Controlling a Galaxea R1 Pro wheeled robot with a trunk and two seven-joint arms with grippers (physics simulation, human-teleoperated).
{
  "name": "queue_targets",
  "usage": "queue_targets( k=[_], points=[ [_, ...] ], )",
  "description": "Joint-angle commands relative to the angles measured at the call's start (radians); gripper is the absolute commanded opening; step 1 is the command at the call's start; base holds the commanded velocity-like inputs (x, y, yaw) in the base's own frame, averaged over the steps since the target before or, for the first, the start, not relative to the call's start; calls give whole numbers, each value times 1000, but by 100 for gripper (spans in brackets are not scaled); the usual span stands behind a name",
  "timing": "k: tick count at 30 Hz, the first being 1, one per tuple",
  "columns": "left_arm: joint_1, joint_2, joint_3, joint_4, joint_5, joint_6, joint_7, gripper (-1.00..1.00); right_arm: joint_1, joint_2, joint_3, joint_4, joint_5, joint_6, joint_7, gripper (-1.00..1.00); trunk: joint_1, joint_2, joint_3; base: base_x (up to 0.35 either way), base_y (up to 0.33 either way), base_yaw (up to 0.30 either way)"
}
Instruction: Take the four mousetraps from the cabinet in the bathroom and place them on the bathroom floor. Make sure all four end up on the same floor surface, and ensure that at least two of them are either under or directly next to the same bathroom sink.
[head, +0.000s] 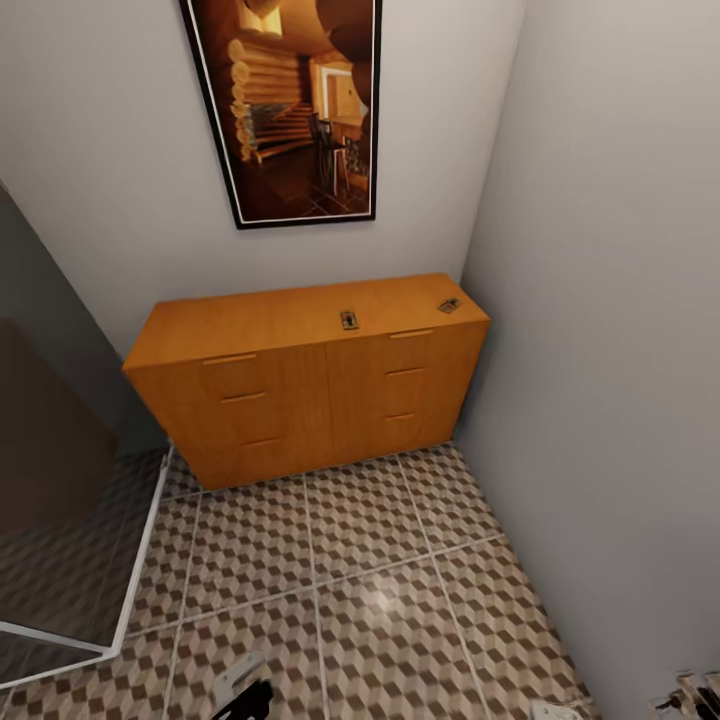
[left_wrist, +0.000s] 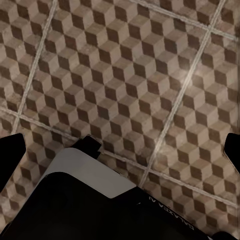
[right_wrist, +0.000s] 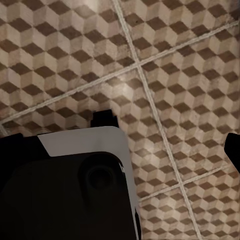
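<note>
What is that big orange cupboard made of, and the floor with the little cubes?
The cabinet looks like smooth orange-brown wood, though no clear grain shows, so it may be veneer. The bathroom floor looks like glazed tile: pale grout lines divide it into squares, and a soft shine sits on the cube print.

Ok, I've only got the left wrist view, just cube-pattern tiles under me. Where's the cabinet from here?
Observer: In the head view the cabinet stands straight ahead against the back wall, with its right end in the corner.
Operator: Anything on top of it?
Observer: Two things show there. The first mousetrap is near the middle of the front edge, and the second mousetrap is by the right end.
Operator: Are the drawers open?
Observer: No, the drawer fronts all sit flush and shut.
</note>
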Motion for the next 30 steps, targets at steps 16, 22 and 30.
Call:
queue_targets(
  k=[16, 22, 30],
  points=[
    [0, -14, -9, -11, 1, 32, -10, 100, -1, 5, 14, -9, 5, -17, 16, 100, 1, -1, -1, 58, 0, 0],
    [-1, -33, -17, -85, -22, 90, 6, 100, -1, -4, 53, -144, 80, -9, 84, 100, 1, -1, -1, 0, 0, 0],
    [-1, 28, -11, -826, -52, 693, 187, 100, -1, -81, -65, -949, 206, 647, -95, 100, 1, -1, -1, 0, 0, 0]
  ],
)
